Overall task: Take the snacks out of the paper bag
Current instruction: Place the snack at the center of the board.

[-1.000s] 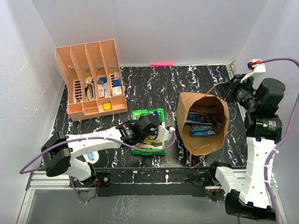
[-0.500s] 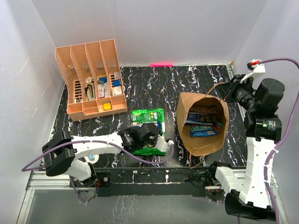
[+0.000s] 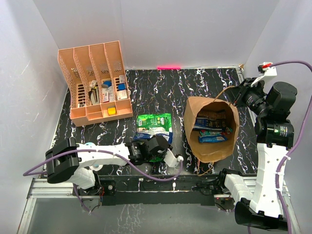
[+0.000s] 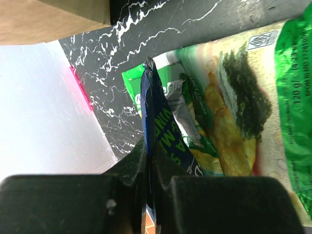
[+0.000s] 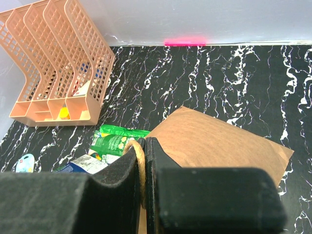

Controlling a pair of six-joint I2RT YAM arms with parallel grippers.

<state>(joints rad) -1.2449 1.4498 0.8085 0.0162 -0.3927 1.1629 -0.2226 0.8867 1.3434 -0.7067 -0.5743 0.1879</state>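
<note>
The brown paper bag [image 3: 211, 146] stands open right of centre, with several blue and white snack packets [image 3: 210, 130] inside. My right gripper [image 3: 237, 95] is shut on the bag's twisted handle [image 5: 140, 161] at its far right rim. My left gripper [image 3: 149, 143] is shut on the edge of a blue snack packet [image 4: 161, 131], held low over a green snack packet [image 3: 155, 120] that lies flat on the table left of the bag. The right wrist view shows the bag's side [image 5: 219, 146], the green packet [image 5: 114, 141] and the blue packet [image 5: 80, 164].
A peach-orange file organiser [image 3: 97, 80] with small stationery stands at the far left. A light-blue and white gadget [image 5: 23, 163] lies near the front left, by my left arm. A pink tape mark [image 3: 168, 67] sits at the back wall. White walls enclose the black marbled table [image 3: 161, 87].
My left gripper has drawn back toward the near edge of the table, and the blue packet now shows in front of it over the green packet. The right arm and the bag have not moved.
</note>
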